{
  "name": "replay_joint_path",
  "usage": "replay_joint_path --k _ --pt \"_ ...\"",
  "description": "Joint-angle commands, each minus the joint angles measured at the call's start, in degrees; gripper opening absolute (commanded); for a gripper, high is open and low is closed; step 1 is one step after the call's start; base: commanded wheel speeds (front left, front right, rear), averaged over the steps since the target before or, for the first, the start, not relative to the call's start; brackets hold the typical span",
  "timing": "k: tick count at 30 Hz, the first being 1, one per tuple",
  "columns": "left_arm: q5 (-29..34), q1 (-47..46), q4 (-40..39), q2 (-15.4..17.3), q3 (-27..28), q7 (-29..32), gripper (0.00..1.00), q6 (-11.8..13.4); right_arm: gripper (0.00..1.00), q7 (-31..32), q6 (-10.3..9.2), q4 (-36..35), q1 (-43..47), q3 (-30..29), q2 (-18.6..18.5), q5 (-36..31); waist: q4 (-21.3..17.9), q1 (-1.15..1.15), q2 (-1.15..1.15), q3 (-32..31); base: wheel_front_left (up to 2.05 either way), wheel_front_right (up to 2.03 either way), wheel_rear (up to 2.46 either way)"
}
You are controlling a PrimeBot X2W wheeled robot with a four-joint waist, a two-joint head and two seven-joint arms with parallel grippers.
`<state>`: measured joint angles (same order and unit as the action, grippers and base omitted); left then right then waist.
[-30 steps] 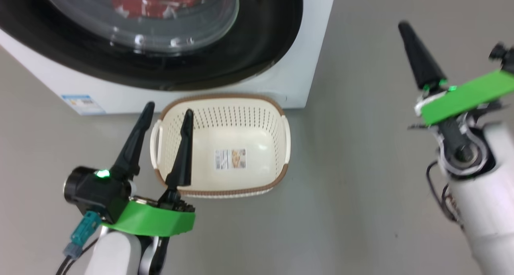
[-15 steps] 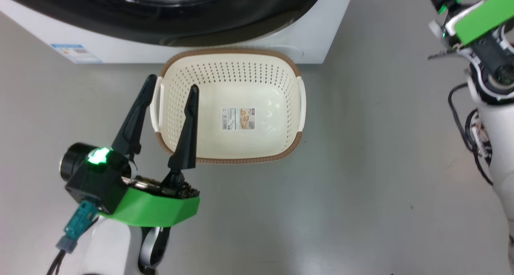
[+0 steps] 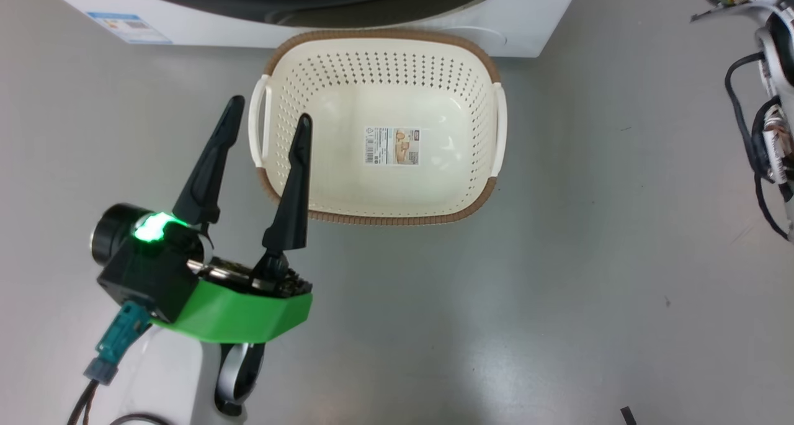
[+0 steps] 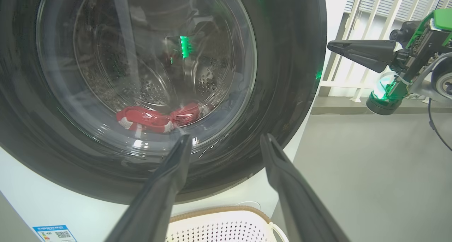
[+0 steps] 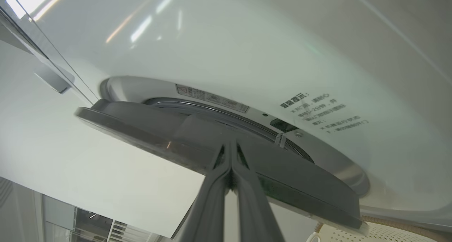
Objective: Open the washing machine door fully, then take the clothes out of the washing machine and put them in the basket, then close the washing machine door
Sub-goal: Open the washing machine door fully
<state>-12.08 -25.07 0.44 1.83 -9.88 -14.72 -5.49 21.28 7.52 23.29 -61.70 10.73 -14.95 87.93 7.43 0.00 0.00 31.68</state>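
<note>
Cream plastic sits at the middle of your head view: the basket (image 3: 378, 35) stands on the grey floor (image 3: 558, 257) just in front of the washing machine (image 3: 217, 34), with a paper label (image 3: 392, 146) on its bottom. Your left hand (image 3: 270, 108) hovers over the basket's left handle, its two dark fingers (image 3: 208, 170) spread wide apart. From the left wrist you look straight at the washing machine door (image 4: 289, 76). The clothes (image 4: 155, 116) lie red behind its glass, low in the steel drum (image 4: 148, 90). Your right hand (image 4: 332, 46) shows at the right of that view, level with the door's upper half. Its fingers are pressed together and its tip is just beside the glossy black rim. In the right wrist view those closed fingers point at the door's edge, seen side-on against the white front. You cannot tell from these views whether the tip touches the rim, or whether the door is latched. A blue sticker (image 3: 129, 26) marks the machine's lower left corner.
</note>
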Motion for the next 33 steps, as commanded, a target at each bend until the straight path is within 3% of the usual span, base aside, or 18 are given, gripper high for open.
replay_joint_path --k 1,19,33 --pt "0.2 -0.8 -1.6 1.0 1.3 -0.3 1.00 0.3 0.00 0.4 -0.03 -1.1 -1.1 0.0 0.1 0.3 0.7 0.00 0.00 0.8 0.00 0.00 0.00" --pt "-0.1 -3.7 -1.7 1.0 -1.0 -0.3 1.00 0.6 0.00 6.4 -0.03 1.8 -9.4 1.5 -0.9 1.4 2.7 0.00 0.00 6.2 0.00 0.00 0.00" --pt "-0.6 -3.9 -0.5 1.0 -2.0 -0.3 1.00 1.3 0.00 12.7 -0.03 2.1 -9.5 3.0 -0.7 3.8 2.9 0.00 0.00 6.0 0.00 0.00 0.00"
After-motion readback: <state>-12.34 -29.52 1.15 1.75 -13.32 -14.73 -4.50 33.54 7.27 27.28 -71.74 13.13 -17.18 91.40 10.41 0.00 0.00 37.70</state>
